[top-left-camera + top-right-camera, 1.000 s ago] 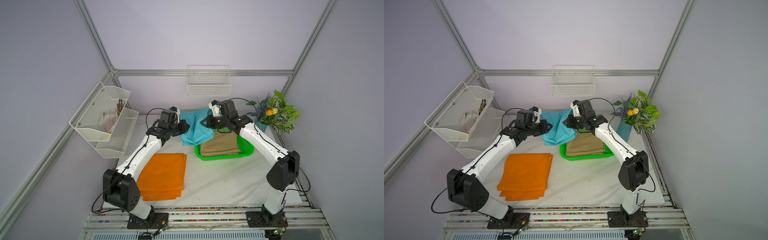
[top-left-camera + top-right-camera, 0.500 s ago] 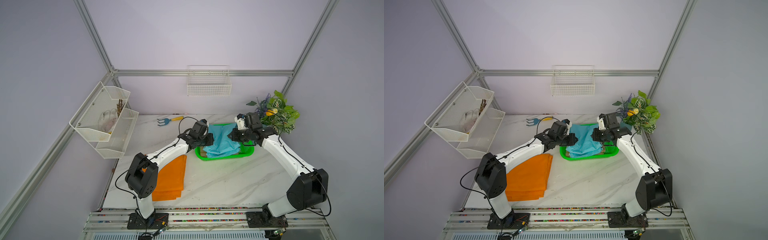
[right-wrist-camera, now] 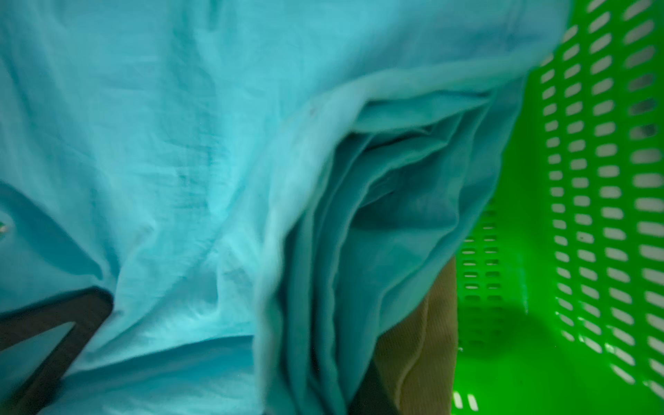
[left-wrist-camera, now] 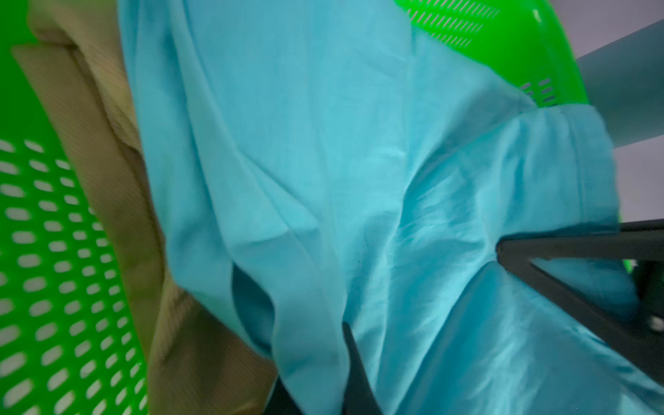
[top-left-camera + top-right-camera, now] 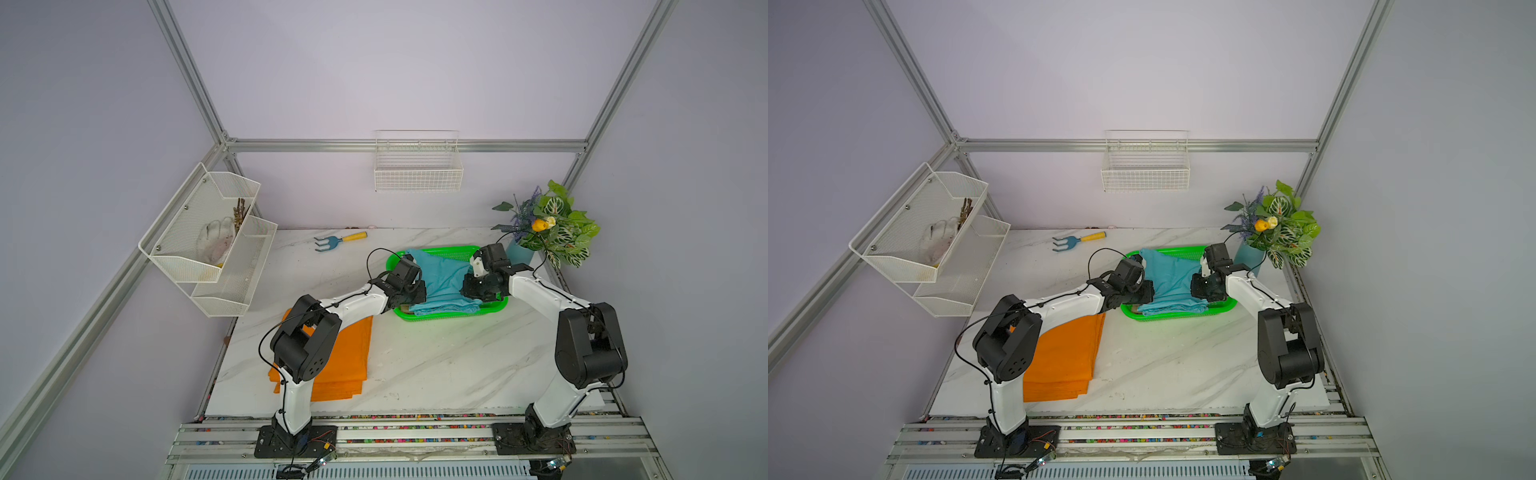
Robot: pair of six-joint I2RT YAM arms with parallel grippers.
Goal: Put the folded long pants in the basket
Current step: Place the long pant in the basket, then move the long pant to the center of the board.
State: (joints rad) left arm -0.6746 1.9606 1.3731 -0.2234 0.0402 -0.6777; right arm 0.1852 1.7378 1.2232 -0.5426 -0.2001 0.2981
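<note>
The light blue pants (image 5: 442, 280) (image 5: 1173, 278) lie in the green basket (image 5: 453, 318) (image 5: 1179, 316), spread over the tan pants (image 4: 118, 201) (image 3: 431, 352). My left gripper (image 5: 417, 291) (image 5: 1148, 291) (image 4: 316, 391) is shut on the blue cloth's left edge. At the opposite edge my right gripper (image 5: 469, 289) (image 5: 1198, 289) (image 3: 323, 395) is shut on the same cloth. Both hands sit low inside the basket. The orange pants (image 5: 345, 357) (image 5: 1065, 357) lie folded on the table at the front left, partly under my left arm.
A blue garden fork (image 5: 340, 240) lies at the back of the table. A potted plant (image 5: 548, 228) stands just right of the basket. A white wire basket (image 5: 417, 166) hangs on the back wall and a white mesh rack (image 5: 212, 237) on the left wall.
Both arms have carried the light blue pants from the back left rightward over the basket and lowered them onto the tan pants. The orange pants have not moved.
</note>
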